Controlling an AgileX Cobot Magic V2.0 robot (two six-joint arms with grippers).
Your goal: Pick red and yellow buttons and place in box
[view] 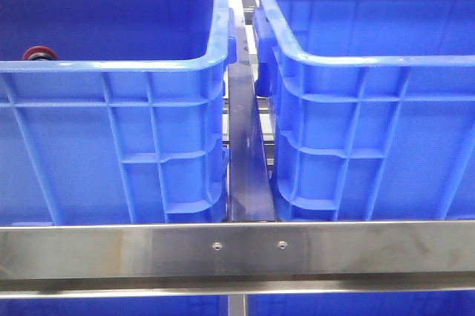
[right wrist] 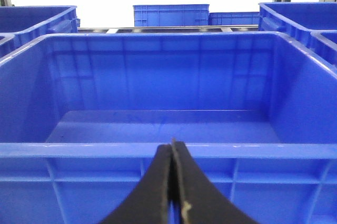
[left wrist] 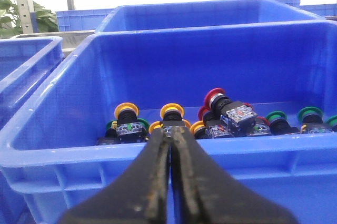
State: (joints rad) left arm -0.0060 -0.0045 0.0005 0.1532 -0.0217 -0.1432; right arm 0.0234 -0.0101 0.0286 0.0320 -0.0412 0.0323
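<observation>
Front view: two deep blue plastic crates (view: 111,130) sit side by side behind a steel rail (view: 237,249); a red push-button (view: 37,54) peeks over the left crate's near rim. Left wrist view: the left gripper (left wrist: 170,135), jaws pressed together and empty, points level at that rim, with red and yellow buttons (left wrist: 171,112) heaped beyond. Right wrist view: the right gripper (right wrist: 172,145), jaws together, faces a bare blue crate (right wrist: 295,92).

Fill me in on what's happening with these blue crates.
Sorting has not begun. The left hand is shut and empty, poised outside the near wall of the crate of push buttons, which holds yellow buttons, a red button and green ones. The right hand is also shut and empty, facing the empty crate. In the front view, a red button peeks over the left crate's rim.
</observation>
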